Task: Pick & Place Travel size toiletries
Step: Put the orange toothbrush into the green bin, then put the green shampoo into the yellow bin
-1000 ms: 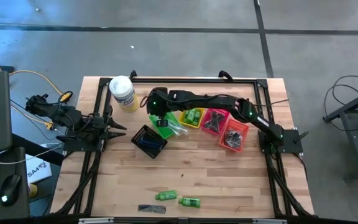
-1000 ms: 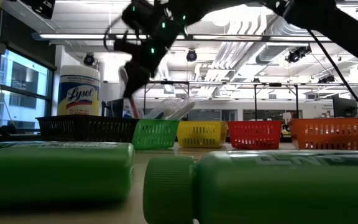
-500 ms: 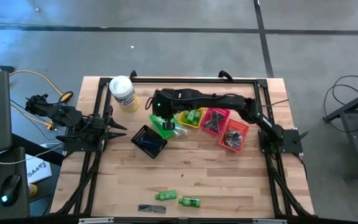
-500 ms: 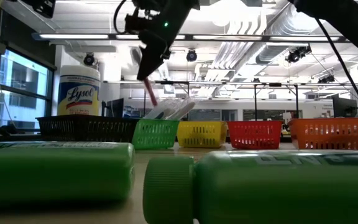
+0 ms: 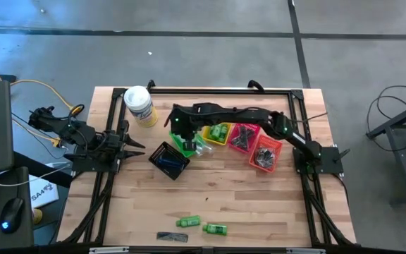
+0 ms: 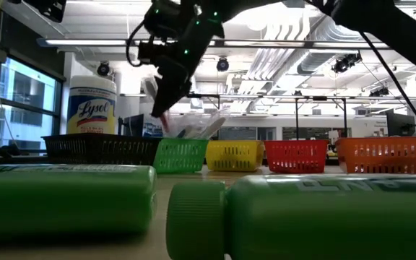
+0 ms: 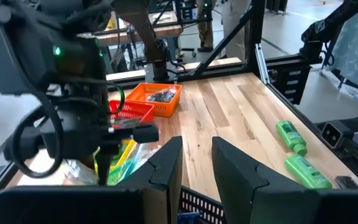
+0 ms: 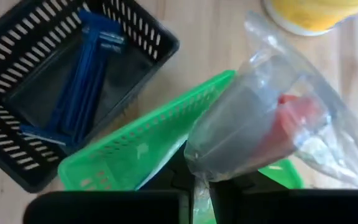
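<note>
Two green bottles (image 5: 201,225), five baskets (image 5: 169,159), right claw (image 5: 189,140) clamped on wrapped toothbrush (image 8: 272,134), left claw (image 7: 194,163) part-open, empty

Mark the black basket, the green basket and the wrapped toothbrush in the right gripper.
black basket (image 8: 138,34), right wrist view, on its rim
green basket (image 8: 129,158), right wrist view, on its mesh wall
wrapped toothbrush (image 8: 278,127), right wrist view, on the red part inside the wrap

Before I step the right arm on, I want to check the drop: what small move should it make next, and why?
Probably lower slightly, then open. The right gripper is shut on the clear-wrapped toothbrush, hanging over the green basket, beside the black basket of razors.
</note>
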### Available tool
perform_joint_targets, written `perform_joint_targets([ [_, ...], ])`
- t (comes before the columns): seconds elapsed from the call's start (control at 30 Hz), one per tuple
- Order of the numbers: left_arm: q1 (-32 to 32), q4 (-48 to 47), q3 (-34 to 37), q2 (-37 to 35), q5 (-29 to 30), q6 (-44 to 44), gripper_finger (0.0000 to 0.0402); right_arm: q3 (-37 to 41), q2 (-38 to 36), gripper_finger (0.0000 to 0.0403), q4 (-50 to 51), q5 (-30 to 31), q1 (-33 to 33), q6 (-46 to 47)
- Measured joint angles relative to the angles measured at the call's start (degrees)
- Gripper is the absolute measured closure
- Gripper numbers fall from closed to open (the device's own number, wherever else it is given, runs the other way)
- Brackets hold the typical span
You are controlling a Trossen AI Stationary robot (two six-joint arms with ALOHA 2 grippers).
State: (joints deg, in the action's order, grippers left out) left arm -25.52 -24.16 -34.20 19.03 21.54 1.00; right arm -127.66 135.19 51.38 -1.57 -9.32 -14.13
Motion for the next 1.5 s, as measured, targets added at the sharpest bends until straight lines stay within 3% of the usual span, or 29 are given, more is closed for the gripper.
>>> perform_joint_targets([
  [0.17, 0.0, -0.04, 0.0, -0.03, 0.0, -0.4, 0.032, 0.0, 2.13, 0.0348, -0.27, -0.37, -0.17, -0.09],
  [0.5, 0.0, -0.51, 0.0, 0.0, -0.02, -0.42, 0.032, -0.28, 0.95, 0.0161, -2.72, 0.2, -0.2, 1.99],
  [0.7, 0.0, -1.09, 0.0, -0.03, -0.04, -0.85, 0.032, -0.31, -1.59, 0.0129, -1.43, 1.65, -0.06, 3.05],
  [0.9, 0.0, -1.34, 0.0, -0.03, -0.04, -0.88, 0.032, -0.31, -11.37, 0.017, 0.9, 1.52, 1.73, 6.56],
  [1.0, 0.0, -1.39, 0.0, -0.03, 0.02, -0.92, 0.032, -0.3, -17.41, 0.0233, 2.37, 3.88, 5.82, 5.67],
  [1.13, 0.01, -1.58, 0.0, -0.03, 0.04, -1.34, 0.032, 3.35, -25.85, 0.0346, 2.58, 5.63, 13.17, 3.38],
  [1.23, 0.0, -1.88, 0.01, -0.03, 0.07, -1.38, 0.032, 9.86, -32.57, 0.0392, 0.62, 6.25, 18.64, 4.28],
  [1.5, 0.0, -2.14, 0.2, -0.03, 0.09, -2.33, 0.032, 40.21, -55.43, 0.0396, -17.41, 16.26, 32.06, 11.06],
])
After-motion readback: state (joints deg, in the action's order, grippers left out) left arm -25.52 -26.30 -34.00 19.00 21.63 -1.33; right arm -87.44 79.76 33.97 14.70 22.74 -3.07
